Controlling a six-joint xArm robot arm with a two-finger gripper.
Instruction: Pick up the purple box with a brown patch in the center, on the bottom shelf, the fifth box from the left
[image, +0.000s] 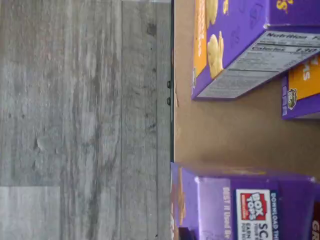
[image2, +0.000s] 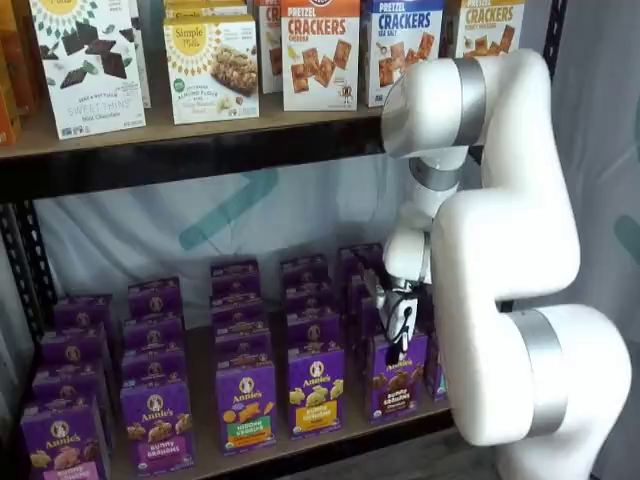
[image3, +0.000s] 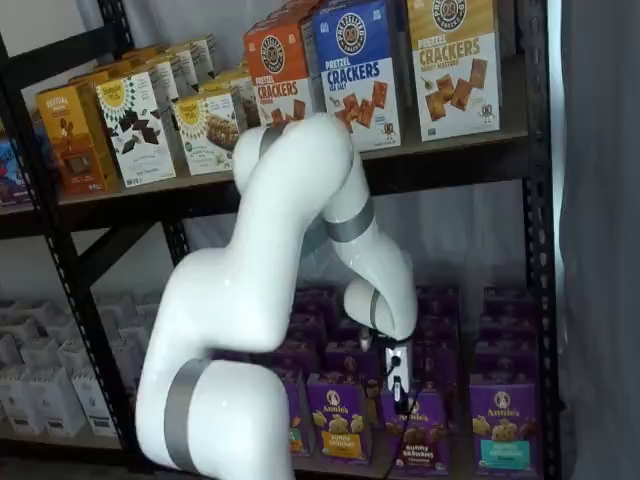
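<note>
1. The bottom shelf (image2: 330, 432) carried rows of purple cartons, several deep, in both shelf views.
2. Just left of the purple box (image2: 397, 376) stood a purple carton with a yellow-orange label (image2: 316, 388), and further left one with a green label (image2: 246, 405).
3. In a shelf view a carton with a teal label (image3: 503, 422) stood on the box's other side.
4. The higher board (image2: 200, 135) above held cracker boxes (image2: 320, 52).
5. The white arm (image2: 500, 250) reached down in front of the shelves and hid part of the rows behind it.
6. The purple box stood upright at the front edge of the bottom shelf, showing a round white logo, dark brown cookies at its centre and white lettering.
7. The gripper (image2: 400, 335) hung at the box's top edge with its black fingers closed.
8. In the wrist view a purple carton top with a red and white stamp (image: 255, 212) lay close by, with grey plank floor (image: 75, 120) beyond the shelf edge.
</note>
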